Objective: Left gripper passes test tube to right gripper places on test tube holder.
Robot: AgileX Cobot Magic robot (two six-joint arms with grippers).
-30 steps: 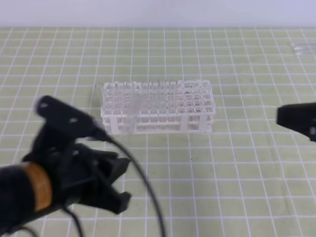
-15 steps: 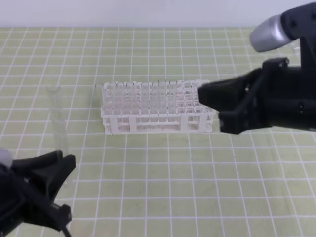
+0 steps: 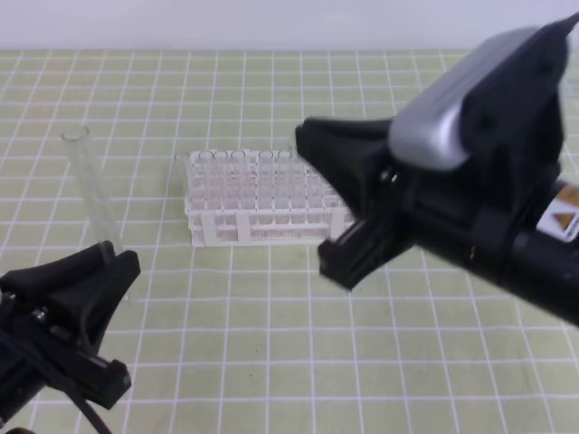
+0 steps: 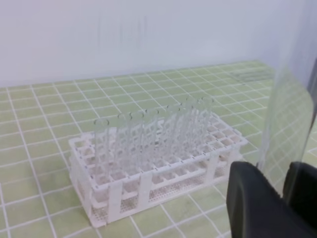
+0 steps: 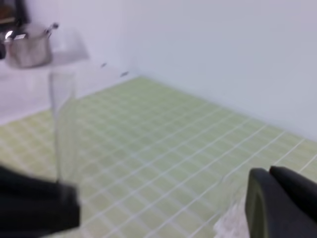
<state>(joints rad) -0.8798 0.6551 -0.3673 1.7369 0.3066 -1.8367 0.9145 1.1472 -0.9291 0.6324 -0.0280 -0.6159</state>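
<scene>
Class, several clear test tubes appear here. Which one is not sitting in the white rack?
The test tube gripped by the left gripper, standing tilted left of the test tube holder. The other tubes stand in the holder's holes.

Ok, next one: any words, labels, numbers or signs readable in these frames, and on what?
No text reads in any view.
Yellow warning-triangle sign on a label on the right gripper, exterior high view: the symbol shows, any print beside it is too blurred to read.
The test tube holder, test tube and left gripper show no markings.
</scene>
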